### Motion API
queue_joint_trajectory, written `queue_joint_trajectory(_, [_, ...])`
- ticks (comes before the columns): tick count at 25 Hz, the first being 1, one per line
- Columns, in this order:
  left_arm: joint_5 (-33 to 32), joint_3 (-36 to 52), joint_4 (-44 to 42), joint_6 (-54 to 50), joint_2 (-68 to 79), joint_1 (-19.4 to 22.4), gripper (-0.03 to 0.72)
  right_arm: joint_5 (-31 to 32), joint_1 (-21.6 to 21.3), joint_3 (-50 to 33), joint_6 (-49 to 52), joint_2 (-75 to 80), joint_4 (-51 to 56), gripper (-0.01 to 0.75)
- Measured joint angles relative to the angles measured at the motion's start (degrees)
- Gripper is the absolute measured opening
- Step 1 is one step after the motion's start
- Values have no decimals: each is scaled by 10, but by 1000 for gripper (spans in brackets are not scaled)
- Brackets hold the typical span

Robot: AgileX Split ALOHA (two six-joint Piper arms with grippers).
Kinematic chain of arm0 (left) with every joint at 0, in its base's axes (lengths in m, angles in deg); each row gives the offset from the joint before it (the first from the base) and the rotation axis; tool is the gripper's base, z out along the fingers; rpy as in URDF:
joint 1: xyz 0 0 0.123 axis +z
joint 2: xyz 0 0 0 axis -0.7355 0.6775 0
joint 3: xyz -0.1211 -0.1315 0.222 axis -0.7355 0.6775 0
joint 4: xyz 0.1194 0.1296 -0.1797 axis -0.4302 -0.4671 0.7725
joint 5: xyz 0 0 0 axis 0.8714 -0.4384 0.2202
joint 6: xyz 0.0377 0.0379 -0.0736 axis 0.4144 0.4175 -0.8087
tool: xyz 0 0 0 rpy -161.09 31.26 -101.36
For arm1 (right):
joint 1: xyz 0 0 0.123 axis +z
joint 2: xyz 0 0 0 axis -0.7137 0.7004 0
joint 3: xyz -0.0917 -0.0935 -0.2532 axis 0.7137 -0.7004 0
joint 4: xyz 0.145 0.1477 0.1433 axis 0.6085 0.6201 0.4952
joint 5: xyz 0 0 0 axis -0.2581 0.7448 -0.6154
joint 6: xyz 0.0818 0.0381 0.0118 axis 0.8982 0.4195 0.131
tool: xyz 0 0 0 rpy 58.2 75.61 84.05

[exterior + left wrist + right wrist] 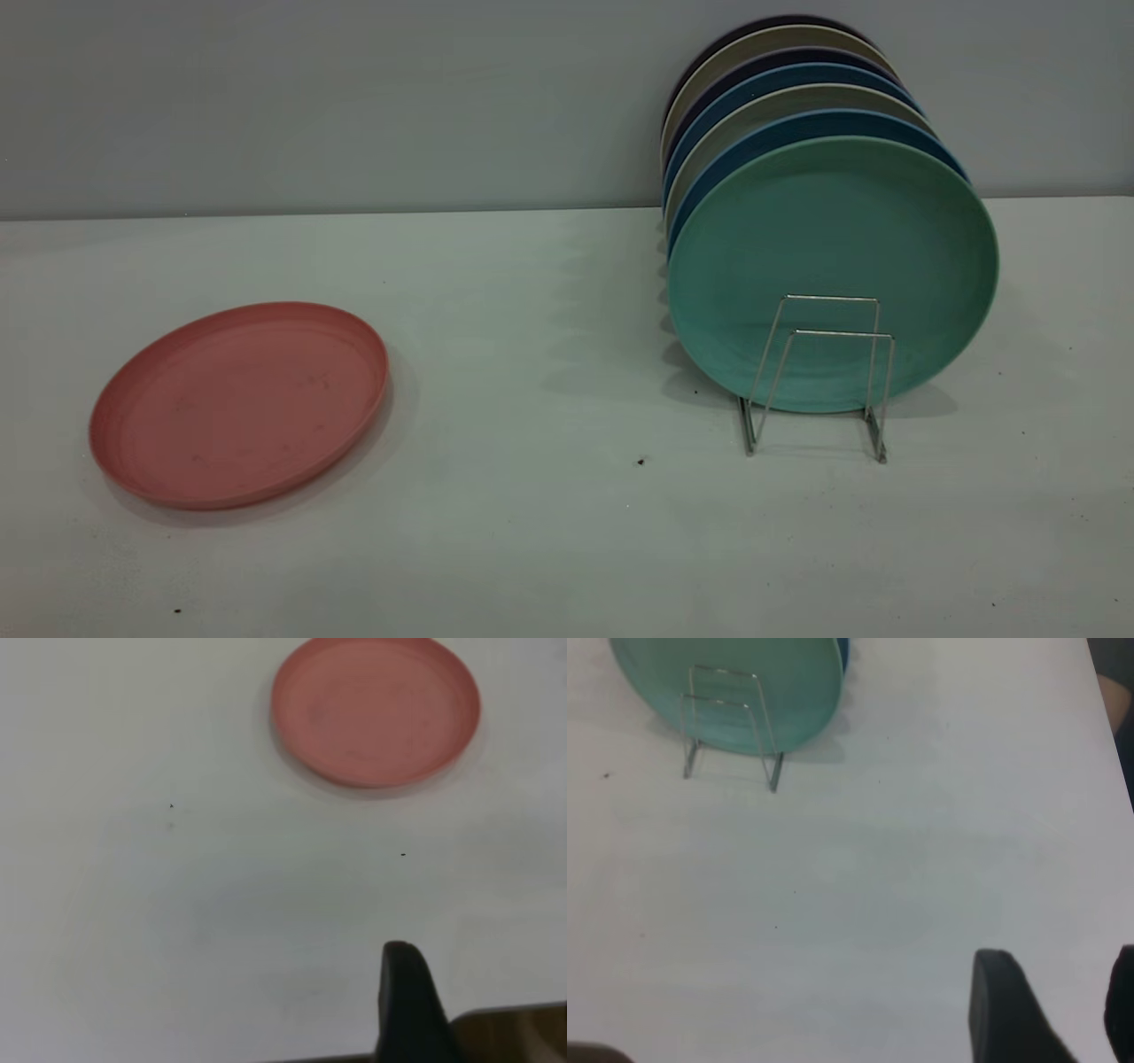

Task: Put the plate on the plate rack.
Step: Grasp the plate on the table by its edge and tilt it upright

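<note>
On the white table point(549, 372), toward the left side in the exterior view, the salmon-pink plate point(241, 403) lies flat, rim up, with faint dark scuffs on its face. Well apart to the right stands the plate rack point(819, 377), a low wire frame whose front two loops are empty. Behind those loops a teal-green plate point(833, 266) stands on edge, with a row of blue and pale plates point(780, 97) upright behind it.

The left gripper point(409, 1010) shows in its wrist view as a single dark finger near the table edge, well short of the plate; its jaws are apart. The right gripper point(1063, 1010) hangs over bare table, well clear of the rack, jaws apart and holding nothing.
</note>
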Motion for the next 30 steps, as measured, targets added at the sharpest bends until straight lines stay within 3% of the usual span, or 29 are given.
queue_joint_trajectory(8, [0, 0, 0, 0, 0, -37, 452, 0, 6, 0, 0, 0, 1, 293])
queue_joint_trajectory(14, [1, 0, -19, -13, 32, -40, 452, -4, 98, 3, 1, 6, 13, 293])
queue_joint_trajectory(18, [7, -1, -66, -70, 124, -40, 452, -35, 131, 16, 1, 59, 4, 293])
queue_joint_trajectory(30, [282, -14, -195, -218, 481, -40, 452, -138, 134, 114, -30, 353, 10, 293])
